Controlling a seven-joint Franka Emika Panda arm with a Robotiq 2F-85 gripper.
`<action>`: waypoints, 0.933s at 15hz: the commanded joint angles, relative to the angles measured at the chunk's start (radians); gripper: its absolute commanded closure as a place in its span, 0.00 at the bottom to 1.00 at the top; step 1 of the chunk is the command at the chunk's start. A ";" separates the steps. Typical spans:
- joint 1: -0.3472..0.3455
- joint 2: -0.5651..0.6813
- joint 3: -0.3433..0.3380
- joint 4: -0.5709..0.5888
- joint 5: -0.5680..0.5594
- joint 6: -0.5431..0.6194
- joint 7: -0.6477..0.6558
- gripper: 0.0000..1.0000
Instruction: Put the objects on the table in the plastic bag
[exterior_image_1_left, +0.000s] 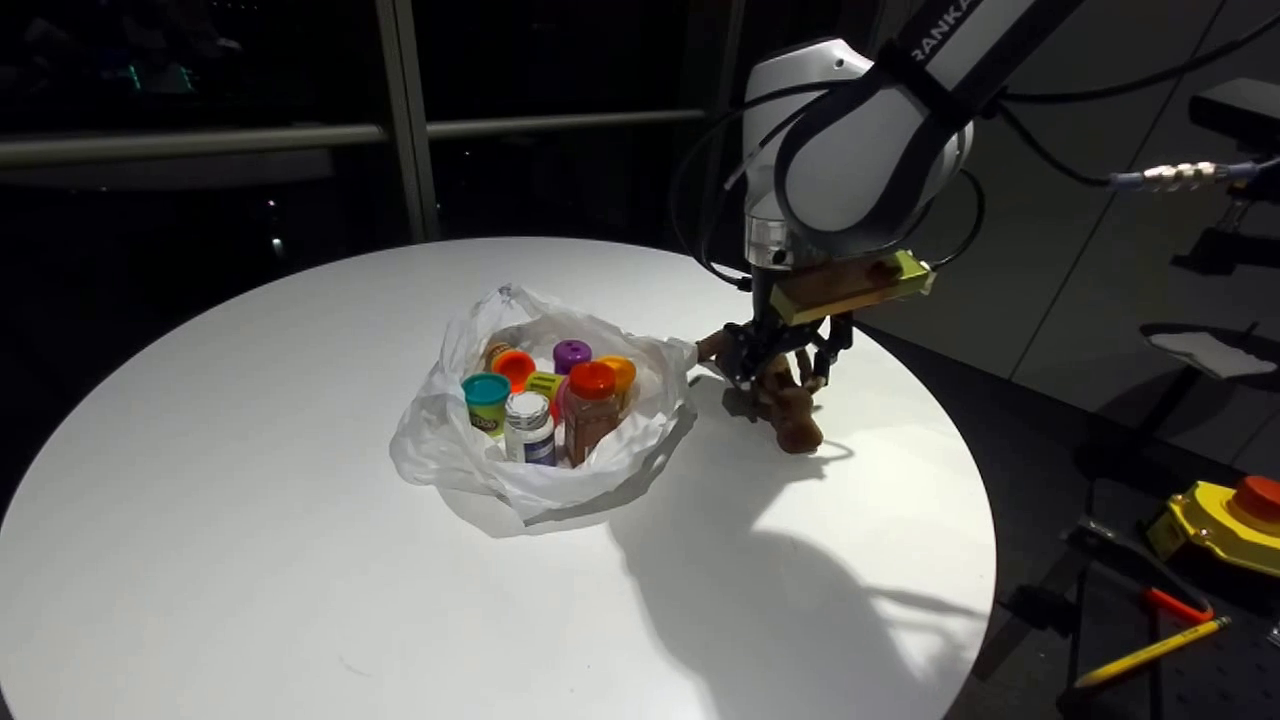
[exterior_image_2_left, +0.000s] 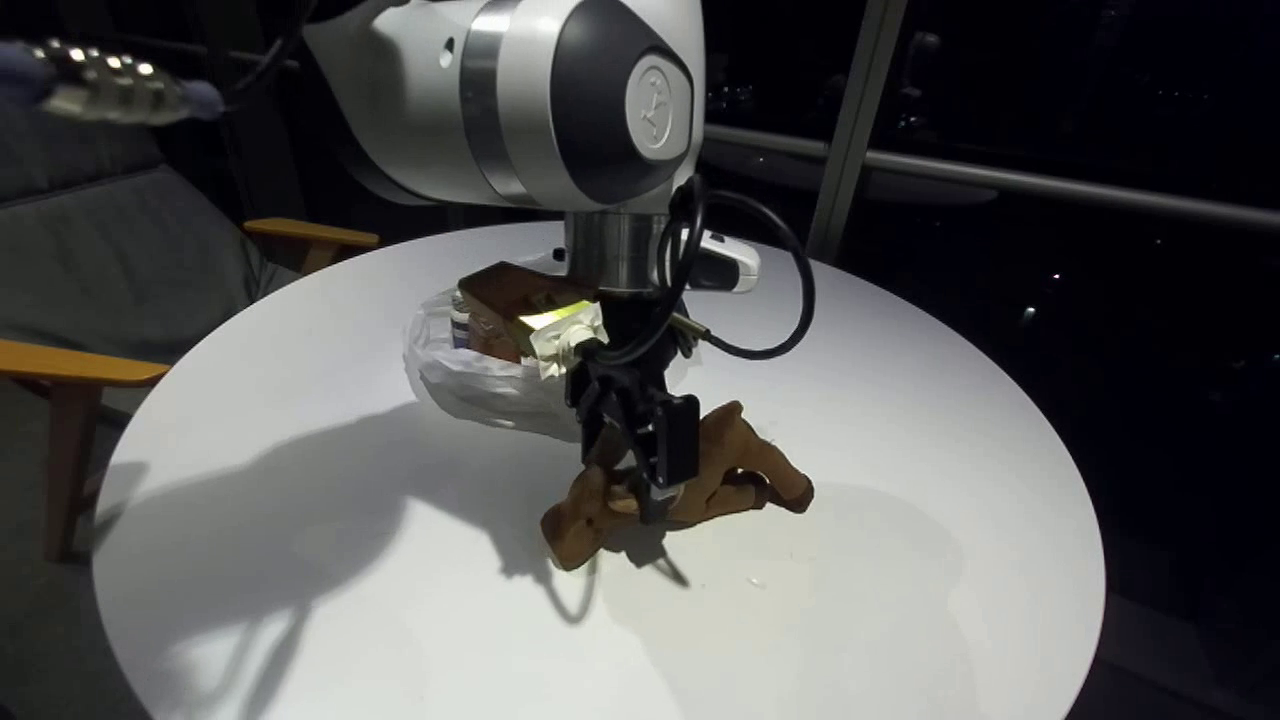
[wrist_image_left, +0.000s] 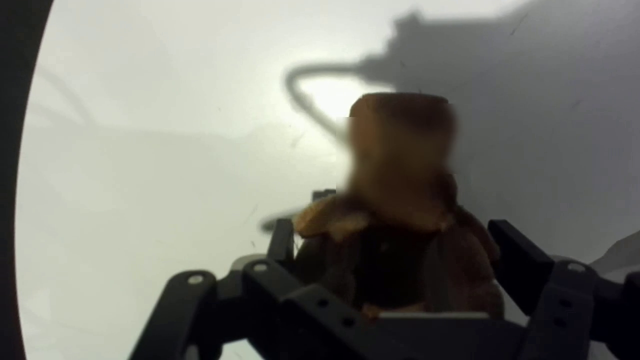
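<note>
A brown plush animal lies on the white table, to the right of the bag in an exterior view. It also shows in another exterior view and in the wrist view. My gripper is low over the toy, its fingers spread wide on either side of the toy's body; a gap shows by one finger. The plastic bag stands open on the table, holding several tubs, a white bottle and a red-lidded jar. In an exterior view the arm partly hides the bag.
The round white table has a curved edge, some way from the toy's side. A chair with wooden armrests stands beside the table. A black stand with a yellow button box and a pencil is off the table.
</note>
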 joint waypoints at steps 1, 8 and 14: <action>0.027 0.029 -0.040 0.047 -0.016 0.035 0.056 0.34; 0.014 0.003 -0.053 0.018 0.013 0.090 0.086 0.86; 0.133 -0.168 -0.153 -0.059 -0.157 0.130 0.233 0.97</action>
